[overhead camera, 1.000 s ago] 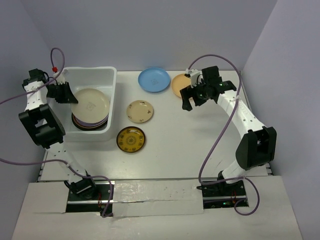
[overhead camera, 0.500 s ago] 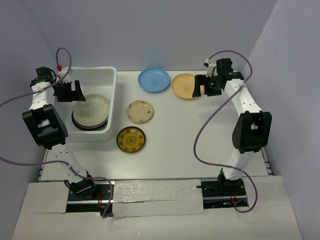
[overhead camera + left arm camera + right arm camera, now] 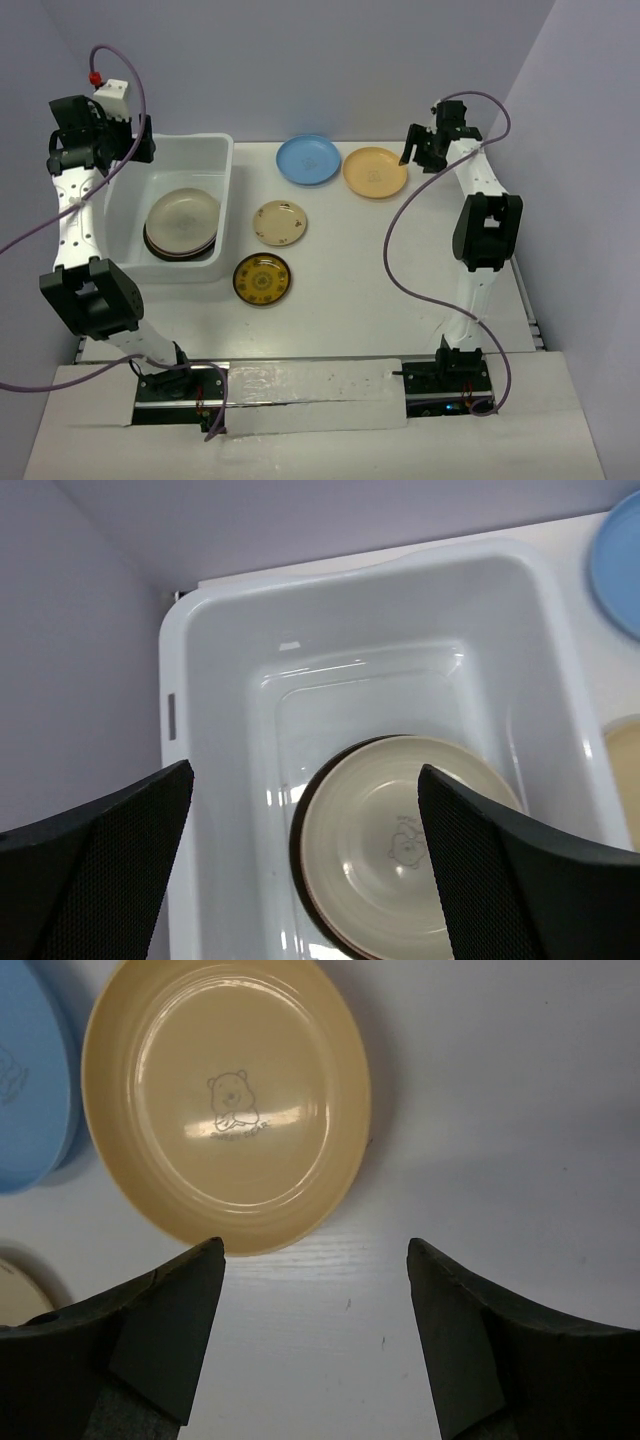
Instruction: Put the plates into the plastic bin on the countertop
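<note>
Two grippers: both spread wide, and neither has anything in it.
Left gripper (image 3: 305, 772): jaws far apart and empty, hanging above the bin (image 3: 230, 615).
Bin: straight below the left gripper, so it fills most of that wrist view. It's a white tub on the left side of the countertop (image 3: 380, 270).
Stack (image 3: 180, 225): sits inside the bin, down between the left fingers (image 3: 110, 860). There's a cream plate with a little bear print on top and dark rims poking out underneath. Can't tell how many plates are under it.
Right gripper (image 3: 315, 1250): also wide open and holding nothing, over bare countertop.
Orange plate (image 3: 225, 1100): flat on the countertop just ahead of the right gripper and a bit to its left. Its near rim is close to the left-hand fingertip but not touching. It has a bear print in the middle too.
Blue plate (image 3: 308, 159): further left of the right gripper, just beside the orange one. Can't tell if the rims touch.
Floral plate (image 3: 280, 222): out between the two grippers, nearer the bin and well apart from both.
Gold plate (image 3: 262, 278): dark, near the bin's front corner, on the arm-base side of the floral one and nowhere near either gripper.
</note>
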`<state>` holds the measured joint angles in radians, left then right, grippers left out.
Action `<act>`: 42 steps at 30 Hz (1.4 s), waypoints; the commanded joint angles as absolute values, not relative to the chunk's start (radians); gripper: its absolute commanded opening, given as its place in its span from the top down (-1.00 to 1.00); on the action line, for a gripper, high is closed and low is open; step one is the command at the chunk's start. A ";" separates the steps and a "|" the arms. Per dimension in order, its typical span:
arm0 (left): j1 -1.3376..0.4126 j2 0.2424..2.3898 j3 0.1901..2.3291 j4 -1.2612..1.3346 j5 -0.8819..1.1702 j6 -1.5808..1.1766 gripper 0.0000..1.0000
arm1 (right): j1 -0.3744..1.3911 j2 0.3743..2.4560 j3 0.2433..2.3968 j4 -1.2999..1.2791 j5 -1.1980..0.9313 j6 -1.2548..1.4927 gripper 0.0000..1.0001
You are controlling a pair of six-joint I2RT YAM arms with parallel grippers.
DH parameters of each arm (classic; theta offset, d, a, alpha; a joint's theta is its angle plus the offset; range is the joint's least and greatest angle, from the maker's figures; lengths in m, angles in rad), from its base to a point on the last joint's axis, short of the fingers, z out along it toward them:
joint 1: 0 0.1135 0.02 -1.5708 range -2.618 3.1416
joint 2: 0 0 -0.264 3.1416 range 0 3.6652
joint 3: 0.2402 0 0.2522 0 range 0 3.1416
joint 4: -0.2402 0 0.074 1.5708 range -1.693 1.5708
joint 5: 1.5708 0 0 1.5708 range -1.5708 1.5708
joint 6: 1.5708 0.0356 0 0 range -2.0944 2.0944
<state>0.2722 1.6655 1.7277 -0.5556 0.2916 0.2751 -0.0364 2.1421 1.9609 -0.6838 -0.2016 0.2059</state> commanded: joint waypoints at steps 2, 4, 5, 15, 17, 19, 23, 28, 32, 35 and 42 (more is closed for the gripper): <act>0.224 1.588 1.705 -0.508 0.279 0.235 -0.99 | -0.037 2.241 2.086 -0.695 -0.118 0.281 -0.52; 0.217 1.566 1.700 -0.502 0.284 0.222 -0.99 | -0.038 2.276 2.108 -0.694 -0.095 0.288 -0.49; 0.215 1.558 1.695 -0.497 0.285 0.218 -0.99 | -0.038 2.287 2.113 -0.688 -0.090 0.289 -0.46; 0.207 1.545 1.705 -0.520 0.299 0.209 -0.99 | -0.035 2.409 2.141 -0.655 -0.139 0.321 -0.05; 0.209 1.545 1.707 -0.524 0.301 0.210 -0.99 | -0.035 2.423 2.143 -0.654 -0.138 0.328 0.00; 0.209 1.546 1.704 -0.525 0.298 0.212 -0.98 | -0.035 2.445 2.166 -0.669 -0.146 0.334 0.05; 0.208 1.551 1.704 -0.531 0.297 0.211 -0.99 | -0.022 2.449 2.184 -0.672 -0.126 0.335 0.20; 0.209 1.563 1.718 -0.548 0.287 0.215 -0.98 | -0.015 2.459 2.195 -0.681 -0.117 0.344 0.79; 0.209 1.567 1.729 -0.558 0.287 0.219 -0.98 | -0.015 2.457 2.187 -0.688 -0.114 0.342 1.00; 0.209 1.574 1.736 -0.572 0.297 0.212 -0.99 | -0.021 2.440 2.164 -0.709 -0.116 0.327 1.00; 0.225 1.566 1.764 -0.604 0.459 0.156 -0.99 | -0.116 2.158 1.968 -0.664 -0.322 0.288 1.00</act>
